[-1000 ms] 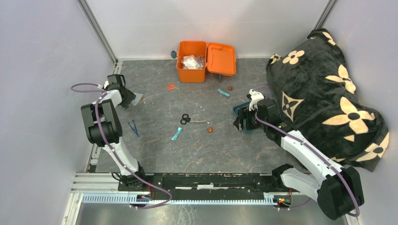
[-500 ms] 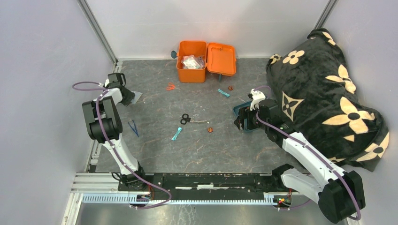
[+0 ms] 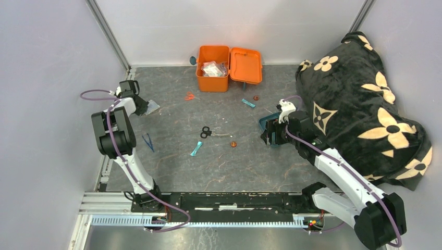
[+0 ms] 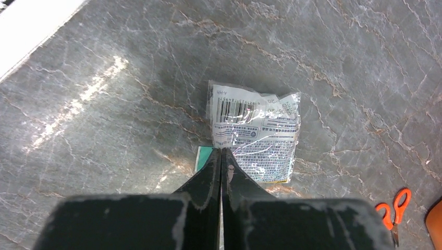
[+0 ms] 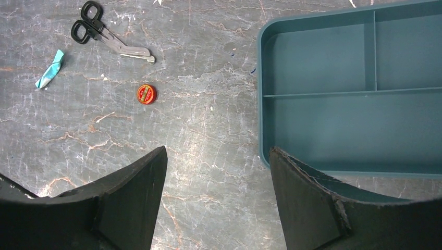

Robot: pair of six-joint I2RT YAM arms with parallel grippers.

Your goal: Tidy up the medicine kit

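The medicine kit (image 3: 212,73) is an orange box at the back of the table, its lid (image 3: 245,65) swung open to the right and clear bags inside. My left gripper (image 3: 142,107) is at the far left, and its fingers (image 4: 221,151) are shut on the near corner of a clear barcoded packet (image 4: 258,133) lying on the table. A green card edge (image 4: 203,159) shows under that corner. My right gripper (image 5: 218,156) stands open over bare table, its right finger at the edge of the teal compartment tray (image 5: 318,67).
Black scissors (image 3: 206,132), a red round tin (image 3: 233,144), teal sachets (image 3: 196,149) (image 3: 248,103), orange scissors (image 3: 190,96) and blue tweezers (image 3: 148,140) lie scattered mid-table. A black flowered blanket (image 3: 359,99) fills the right side. Walls close in left and behind.
My left gripper has closed its fingers onto the corner of the clear packet. The right arm has barely moved and its gripper stays open.
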